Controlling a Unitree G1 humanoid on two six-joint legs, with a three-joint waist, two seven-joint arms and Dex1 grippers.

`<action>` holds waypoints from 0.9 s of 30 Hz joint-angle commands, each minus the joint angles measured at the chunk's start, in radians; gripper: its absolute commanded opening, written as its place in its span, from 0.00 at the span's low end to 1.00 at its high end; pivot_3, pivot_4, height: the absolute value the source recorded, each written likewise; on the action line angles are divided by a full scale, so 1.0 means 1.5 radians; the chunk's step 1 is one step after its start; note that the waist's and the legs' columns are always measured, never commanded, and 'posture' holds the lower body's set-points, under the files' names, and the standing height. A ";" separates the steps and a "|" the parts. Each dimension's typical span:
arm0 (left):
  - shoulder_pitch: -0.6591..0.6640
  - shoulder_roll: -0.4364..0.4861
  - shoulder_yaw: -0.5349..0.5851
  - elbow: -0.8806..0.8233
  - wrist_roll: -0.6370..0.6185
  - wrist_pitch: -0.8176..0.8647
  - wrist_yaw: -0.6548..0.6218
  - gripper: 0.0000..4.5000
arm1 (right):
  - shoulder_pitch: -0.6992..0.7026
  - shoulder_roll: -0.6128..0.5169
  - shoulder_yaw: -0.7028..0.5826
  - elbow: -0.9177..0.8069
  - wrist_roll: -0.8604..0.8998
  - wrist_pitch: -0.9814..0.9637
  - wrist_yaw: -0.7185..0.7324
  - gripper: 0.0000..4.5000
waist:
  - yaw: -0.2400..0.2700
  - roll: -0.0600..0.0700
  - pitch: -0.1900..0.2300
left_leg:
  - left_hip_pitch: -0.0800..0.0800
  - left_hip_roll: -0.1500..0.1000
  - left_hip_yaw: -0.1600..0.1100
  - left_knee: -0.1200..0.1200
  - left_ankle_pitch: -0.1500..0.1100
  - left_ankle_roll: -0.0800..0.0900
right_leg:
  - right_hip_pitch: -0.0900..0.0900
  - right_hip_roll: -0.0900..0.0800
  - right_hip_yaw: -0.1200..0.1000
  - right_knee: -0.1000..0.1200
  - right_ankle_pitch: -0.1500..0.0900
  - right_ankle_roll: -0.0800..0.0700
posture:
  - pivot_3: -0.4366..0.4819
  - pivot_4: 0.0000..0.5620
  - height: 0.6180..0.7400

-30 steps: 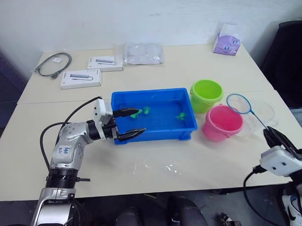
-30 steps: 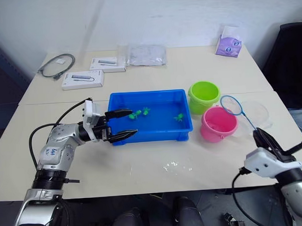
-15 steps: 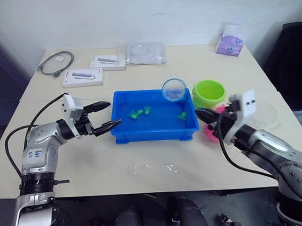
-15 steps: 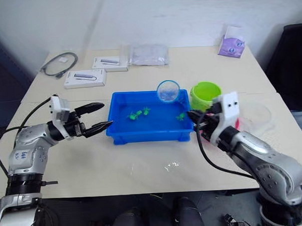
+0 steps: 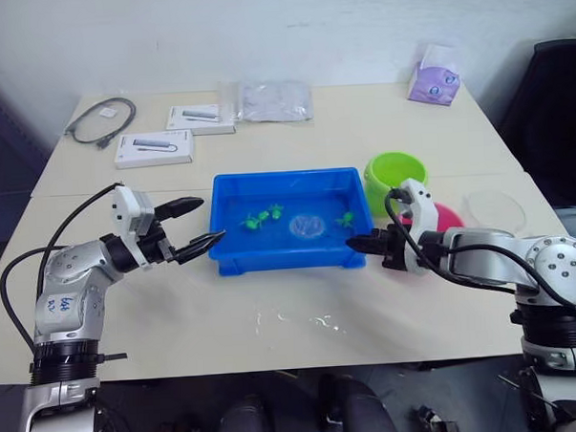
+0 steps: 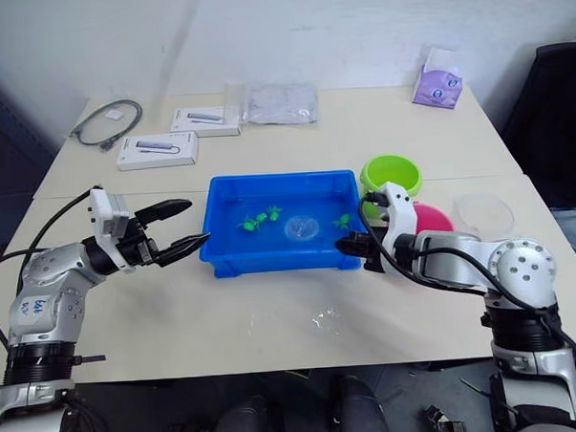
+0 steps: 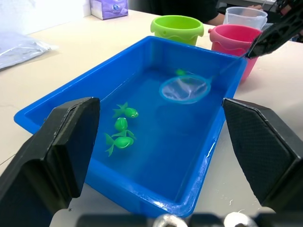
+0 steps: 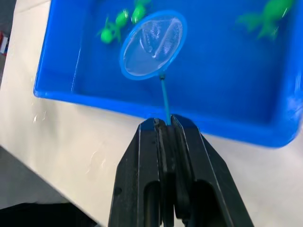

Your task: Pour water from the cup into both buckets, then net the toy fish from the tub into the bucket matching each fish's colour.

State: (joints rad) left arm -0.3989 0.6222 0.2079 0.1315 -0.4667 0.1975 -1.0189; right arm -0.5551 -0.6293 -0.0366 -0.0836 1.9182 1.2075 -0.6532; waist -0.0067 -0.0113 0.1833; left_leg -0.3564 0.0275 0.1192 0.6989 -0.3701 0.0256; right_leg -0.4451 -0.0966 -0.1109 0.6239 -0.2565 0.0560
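Right gripper (image 8: 165, 124): clamped on net (image 8: 152, 45) handle | net hoop low in tub (image 5: 228, 262), centre | nearest green fish (image 5: 260, 217) cluster at hoop's 9 o'clock, handle running 3-to-9 | left gripper (image 5: 198, 225): spread wide, empty, beside tub's left end.

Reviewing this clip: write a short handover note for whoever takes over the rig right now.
Right gripper is shut on the net, hoop lowered into the tub between the green fish, none inside it.
Left gripper is open and empty beside the tub's left end.
Green bucket and pink bucket stand right of the tub, the cup beyond them.
Left: net the four green fish into the green bucket.
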 commanded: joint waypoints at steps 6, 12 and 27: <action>0.010 -0.014 0.005 -0.036 -0.006 -0.008 0.023 0.98 | -0.030 -0.007 0.004 0.059 0.036 -0.005 -0.078 0.00 | 0.001 0.000 0.000 | 0.000 0.000 0.000 0.000 0.000 0.000 | 0.000 0.000 0.000 -0.001 0.000 0.000 | 0.48 0.27 1.00; 0.012 -0.028 -0.002 -0.036 -0.004 -0.011 0.031 0.98 | -0.064 -0.023 0.007 0.090 0.036 0.012 -0.099 0.00 | 0.002 0.000 0.000 | -0.001 0.000 0.000 0.000 0.000 0.000 | 0.000 0.000 0.000 -0.001 0.000 0.000 | 0.48 0.27 1.00; -0.002 -0.040 -0.035 -0.042 0.006 -0.037 0.012 0.98 | -0.101 -0.042 -0.011 0.186 0.036 0.067 -0.126 0.00 | 0.003 0.000 0.000 | -0.001 0.001 0.000 0.000 0.000 0.000 | 0.000 0.000 0.000 -0.002 0.000 0.001 | 0.48 0.27 1.00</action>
State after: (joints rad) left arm -0.3849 0.5659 0.1567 0.1104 -0.4578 0.1605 -0.9989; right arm -0.7137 -0.6770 -0.0246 0.1963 1.9605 1.2955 -0.8212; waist -0.0019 -0.0113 0.1833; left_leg -0.3583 0.0283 0.1185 0.6985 -0.3701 0.0258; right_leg -0.4451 -0.0966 -0.1115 0.6209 -0.2559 0.0569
